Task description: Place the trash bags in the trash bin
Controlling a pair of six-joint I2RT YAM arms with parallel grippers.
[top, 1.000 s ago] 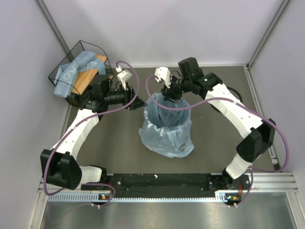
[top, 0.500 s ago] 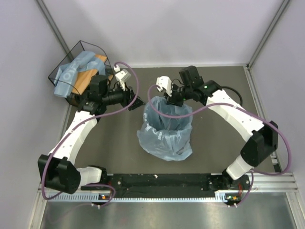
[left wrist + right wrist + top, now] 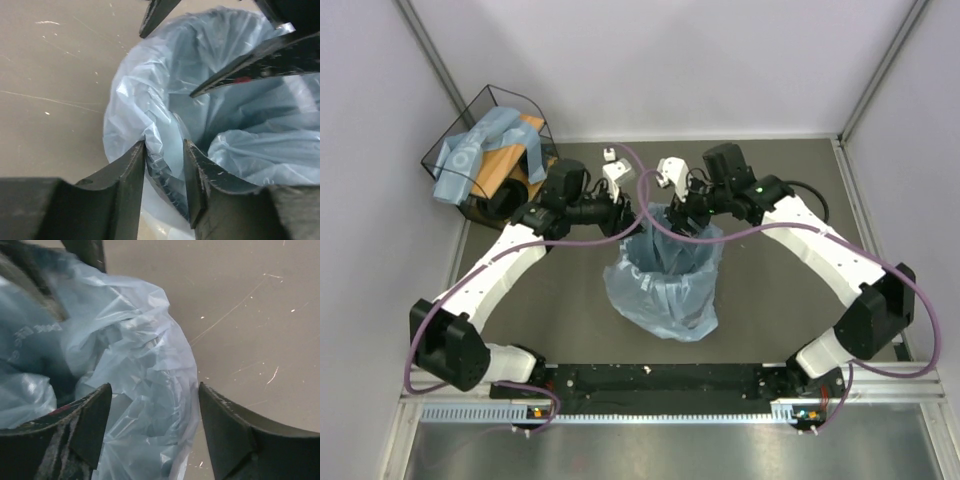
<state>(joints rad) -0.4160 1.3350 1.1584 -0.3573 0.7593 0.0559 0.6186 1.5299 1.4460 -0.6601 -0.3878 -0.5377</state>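
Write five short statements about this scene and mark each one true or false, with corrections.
1. The trash bag is draped over the trash bin, with film hanging down outside. True.
2. The right gripper has its jaws shut. False: they stand wide open, one on each side of the bag's edge.
3. A black wire basket stands at the far left corner of the table. True.
4. That basket is empty. False: a light-blue bundle lies in it on a wooden base.
5. The left gripper hangs over the basket. False: it is at the bin's rim, with its jaws narrowed onto the film there.
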